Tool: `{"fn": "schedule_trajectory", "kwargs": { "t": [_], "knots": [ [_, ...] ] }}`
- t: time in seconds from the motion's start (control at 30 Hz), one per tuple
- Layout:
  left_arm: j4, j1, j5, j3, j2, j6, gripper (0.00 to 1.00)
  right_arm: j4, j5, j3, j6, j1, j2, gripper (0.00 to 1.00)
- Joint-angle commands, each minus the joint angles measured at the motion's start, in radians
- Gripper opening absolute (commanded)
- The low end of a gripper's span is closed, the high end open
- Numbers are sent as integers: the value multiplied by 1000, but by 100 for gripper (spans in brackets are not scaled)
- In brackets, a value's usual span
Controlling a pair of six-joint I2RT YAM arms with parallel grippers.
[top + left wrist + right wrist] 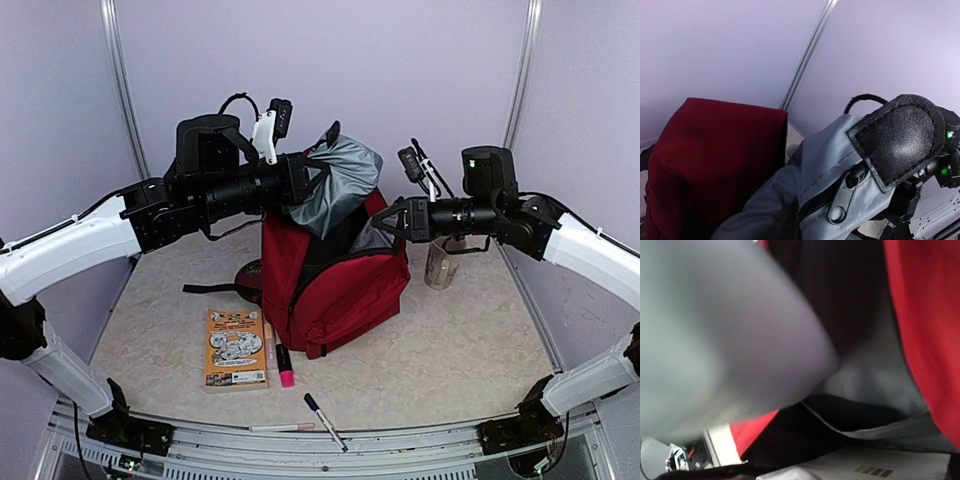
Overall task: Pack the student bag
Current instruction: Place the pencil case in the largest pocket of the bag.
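The student bag [340,285], a large dark red backpack, stands upright mid-table with its top pulled open. My left gripper [305,180] is shut on a grey zip pouch [345,180], held above the bag's opening. The left wrist view shows that grey pouch [830,160], with a zipper pull [840,205], a black patch [900,137] and red fabric [710,160]; the fingers are hidden. My right gripper [385,222] is shut on the opening's right rim. The right wrist view shows blurred grey lining [715,330] and red fabric [925,315], no fingers.
An orange book [236,347] lies left of the bag's front, with a pink highlighter [285,370] beside it. A dark pen [325,420] and a pale pencil [283,427] lie near the front edge. A clear cup [440,262] stands right of the bag, under the right arm.
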Motion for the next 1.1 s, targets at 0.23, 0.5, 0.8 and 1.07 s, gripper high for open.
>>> {"fn": "schedule_trajectory", "kwargs": {
  "t": [0.23,0.5,0.8,1.07],
  "knots": [
    [-226,38,-241,113,95,-77,0,22,15,-4,6,-10,-58,0],
    [-478,-70,-220,327,307,37,0,22,24,-5,8,-11,-63,0],
    [-604,-81,-579,382,392,81,0,11,33,-5,11,-11,-79,0],
    [-547,-128,-394,383,366,216,99,18,22,-4,14,-11,-65,0]
  ]
}}
